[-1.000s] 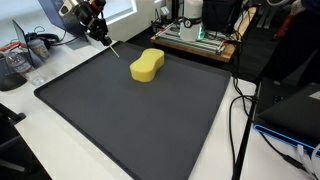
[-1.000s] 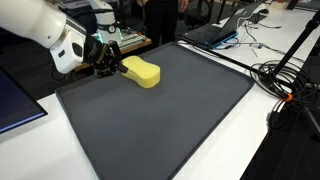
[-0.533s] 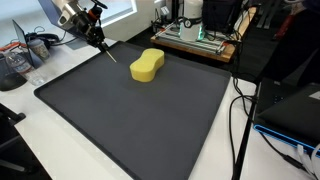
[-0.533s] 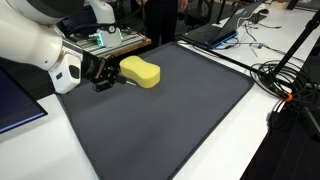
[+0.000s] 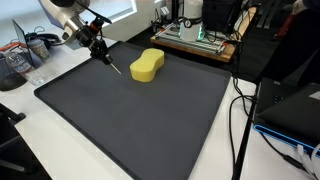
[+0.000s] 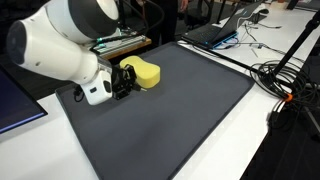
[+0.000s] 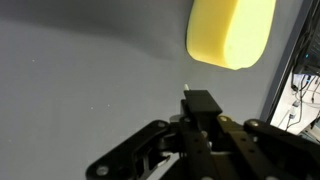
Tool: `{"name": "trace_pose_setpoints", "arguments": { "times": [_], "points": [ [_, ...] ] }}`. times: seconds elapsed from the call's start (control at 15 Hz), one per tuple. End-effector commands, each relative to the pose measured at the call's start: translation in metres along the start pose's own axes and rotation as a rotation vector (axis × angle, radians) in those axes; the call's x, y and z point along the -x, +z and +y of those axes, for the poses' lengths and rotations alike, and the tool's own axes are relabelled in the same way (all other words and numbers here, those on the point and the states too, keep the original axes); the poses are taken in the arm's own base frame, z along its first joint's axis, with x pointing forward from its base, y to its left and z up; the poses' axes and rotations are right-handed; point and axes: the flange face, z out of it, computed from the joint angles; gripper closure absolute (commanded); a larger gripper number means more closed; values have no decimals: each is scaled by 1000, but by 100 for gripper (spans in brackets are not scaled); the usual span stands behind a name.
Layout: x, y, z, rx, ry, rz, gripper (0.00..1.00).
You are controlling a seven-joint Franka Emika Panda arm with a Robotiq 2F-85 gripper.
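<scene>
The gripper (image 7: 200, 108) is seen clenched in the wrist view, its fingers pressed together on a thin pale stick (image 5: 114, 68). The stick is held tilted over the dark mat (image 5: 140, 125); whether its tip touches the mat cannot be told. Just beyond the tip, a yellow sponge (image 5: 147, 66) is laid flat near the mat's far edge, untouched.

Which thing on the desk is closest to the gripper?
The yellow sponge, the only thing lying on the black mat, just ahead of the gripper; cables and electronics sit off the mat.
</scene>
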Motion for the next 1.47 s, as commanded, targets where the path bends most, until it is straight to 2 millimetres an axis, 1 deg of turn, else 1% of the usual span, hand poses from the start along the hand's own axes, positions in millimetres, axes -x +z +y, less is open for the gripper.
{"name": "trace_pose_setpoints", "arguments": {
  "times": [0.0,0.2,0.4,0.73,1.2,1.4],
  "points": [
    [-27,23,-10,42,-16,-55,97],
    [-44,46,-26,96,-13,-109,97],
    [-64,68,-50,189,20,-149,97],
    [-89,91,-94,374,98,-223,97],
    [-104,127,-151,654,220,-311,97],
    [-107,148,-178,782,292,-347,97]
  ]
}}
